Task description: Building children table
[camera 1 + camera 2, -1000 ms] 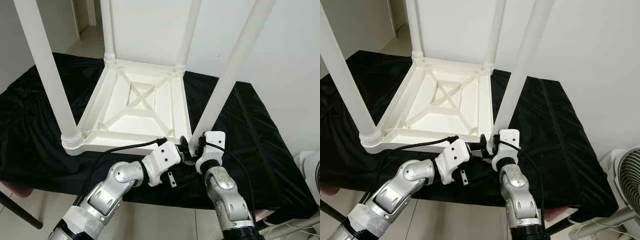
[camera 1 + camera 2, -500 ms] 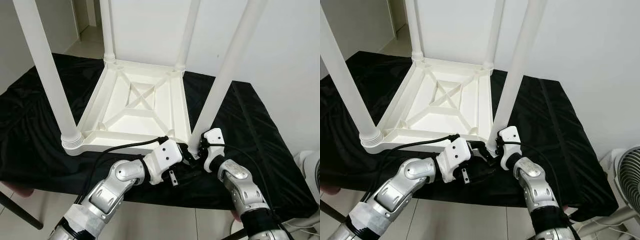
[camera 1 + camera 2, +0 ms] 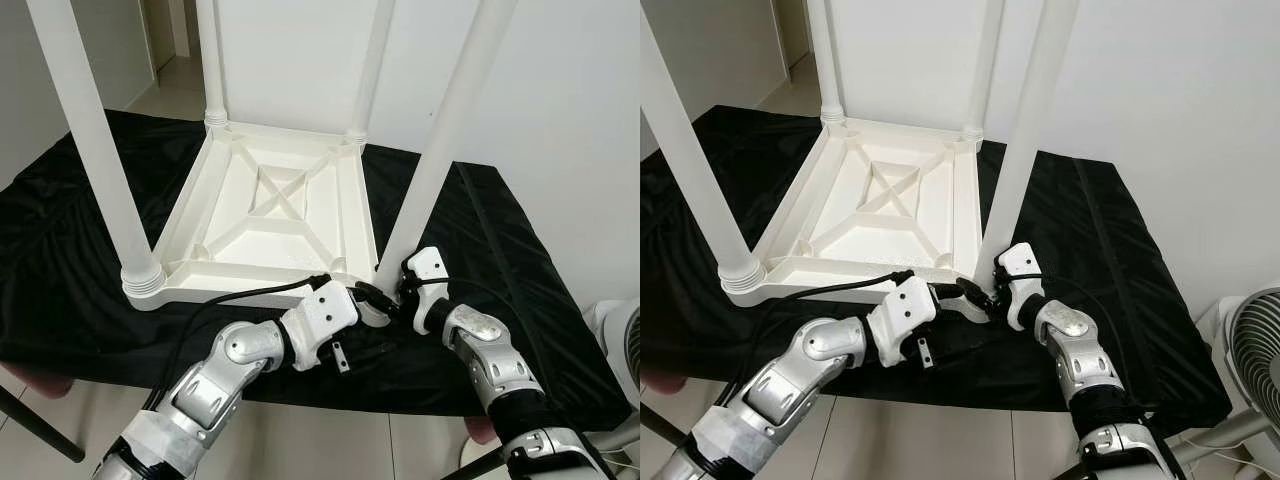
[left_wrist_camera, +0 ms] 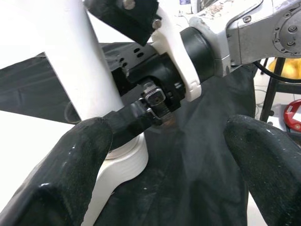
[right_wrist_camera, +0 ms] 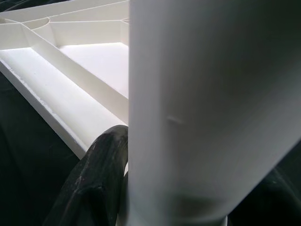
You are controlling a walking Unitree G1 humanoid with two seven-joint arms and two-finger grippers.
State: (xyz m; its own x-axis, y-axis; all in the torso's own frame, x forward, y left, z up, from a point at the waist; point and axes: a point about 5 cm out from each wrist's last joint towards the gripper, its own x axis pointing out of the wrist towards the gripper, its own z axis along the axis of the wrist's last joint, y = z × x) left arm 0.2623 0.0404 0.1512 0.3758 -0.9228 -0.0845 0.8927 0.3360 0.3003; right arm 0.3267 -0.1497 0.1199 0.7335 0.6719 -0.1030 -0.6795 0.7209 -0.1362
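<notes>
Both silver arms reach forward, converging; left pincer spread wide, right pincer clamped tight.

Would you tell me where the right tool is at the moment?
The right tool is clamped on the base of the near-right table leg, at the upturned tabletop's near-right corner, facing the left tool.

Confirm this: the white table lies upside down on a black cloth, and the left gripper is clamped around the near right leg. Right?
Not quite. The right gripper is clamped around that leg, as the right wrist view shows; the left gripper is open beside it. The table does lie upside down on the black cloth.
</notes>
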